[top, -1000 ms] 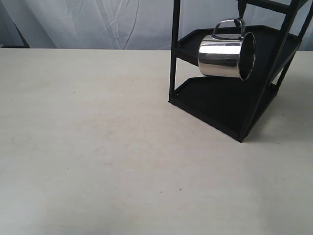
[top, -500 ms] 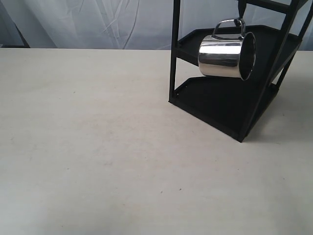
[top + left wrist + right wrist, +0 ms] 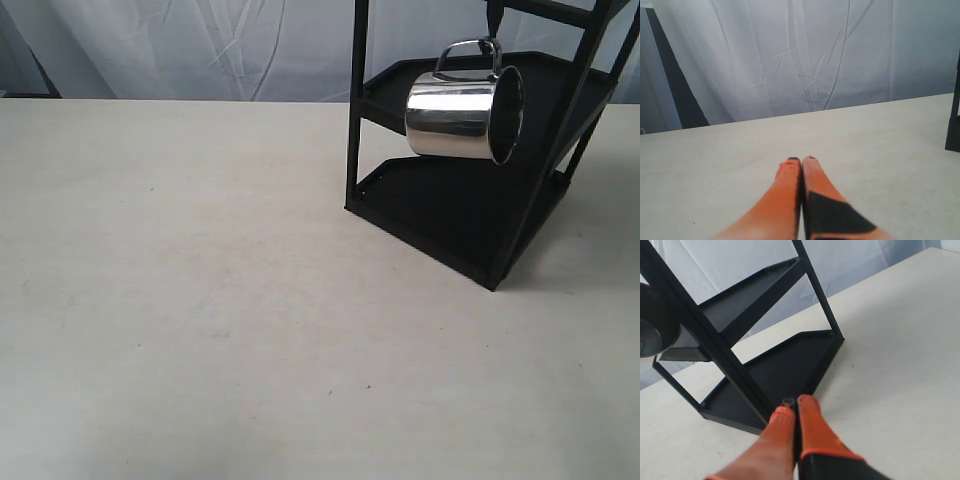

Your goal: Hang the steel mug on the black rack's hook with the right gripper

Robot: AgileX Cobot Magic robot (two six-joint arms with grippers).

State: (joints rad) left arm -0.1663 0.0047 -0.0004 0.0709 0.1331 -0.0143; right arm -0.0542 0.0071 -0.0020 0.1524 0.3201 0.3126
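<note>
Black rack point(image 3: 470, 190) cut off by upper and right edges; hook point(image 3: 494, 20) mostly out of frame. Steel mug point(image 3: 652, 335) wholly in view, sharp.

Even, diffuse lighting. Steel mug point(image 3: 462, 115) shows bright mirror glare. Black rack point(image 3: 470, 190) casts soft shadow — wrist views blur nearest the lens.

steel mug point(image 3: 463, 118) hangs by handle on hook point(image 3: 493, 22) of black rack point(image 3: 470, 200), tilted sideways, mouth facing right; right gripper point(image 3: 796, 405) closed
</note>
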